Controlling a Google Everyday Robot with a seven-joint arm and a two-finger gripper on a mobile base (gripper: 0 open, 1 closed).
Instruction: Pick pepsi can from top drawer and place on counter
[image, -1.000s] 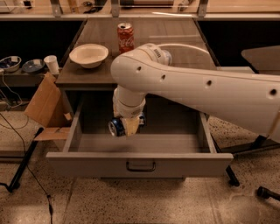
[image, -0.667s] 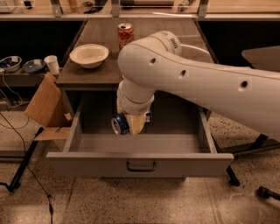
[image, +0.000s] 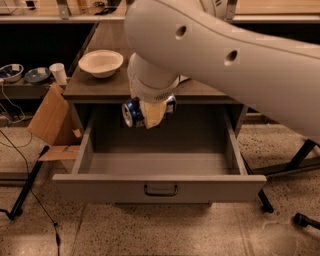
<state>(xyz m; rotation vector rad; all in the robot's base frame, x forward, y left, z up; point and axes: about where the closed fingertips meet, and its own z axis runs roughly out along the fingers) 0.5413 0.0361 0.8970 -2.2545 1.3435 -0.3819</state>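
The top drawer (image: 160, 187) stands pulled open below the counter (image: 95, 86), its grey box empty and its dark pull handle at the front panel. My gripper (image: 149, 114) hangs from the big white arm over the drawer's back, just in front of the counter's front edge. It is shut on the pepsi can (image: 132, 113), a blue can held on its side with a silver end facing left, lifted clear above the drawer floor to a little above counter height.
A cream bowl (image: 101, 62) sits on the counter's left part. A cardboard box (image: 52, 119) leans by the cabinet's left side. A white cup (image: 58, 73) and small bowls (image: 11, 72) stand on a low shelf at far left. Cables run over the floor at left.
The arm has risen, lifting the pepsi can from low in the drawer up above the counter's edge height. The arm now hides the red can at the back.
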